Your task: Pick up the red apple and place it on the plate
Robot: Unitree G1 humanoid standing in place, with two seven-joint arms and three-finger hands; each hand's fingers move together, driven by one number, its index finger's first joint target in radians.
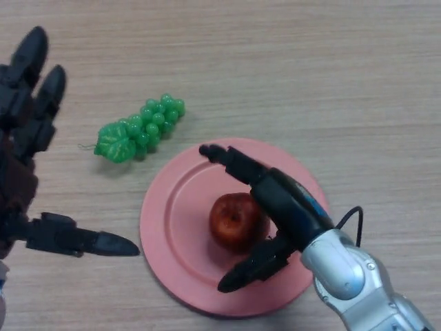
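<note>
- A wooden table with a pale, fine grain is seen filling the whole head view, and everything else is carried on it.
- A round pink plate is set on the table in the lower middle of the view; part of its right rim is covered by the right arm.
- The left hand is held at the view's left edge, above the table and well apart from the plate. Its fingers are stretched straight, two pointing up and the thumb pointing right toward the plate, and nothing is held in it.
- The right hand is reached in from the lower right over the plate. Its fingers are spread loosely, one passing behind the apple and another below it; whether the apple is touched cannot be told, and it is not clasped.
- A bunch of green grapes is laid on the table just beyond the plate's upper left rim.
- The red apple is seated on the plate, near its middle, stem dimple upward.
</note>
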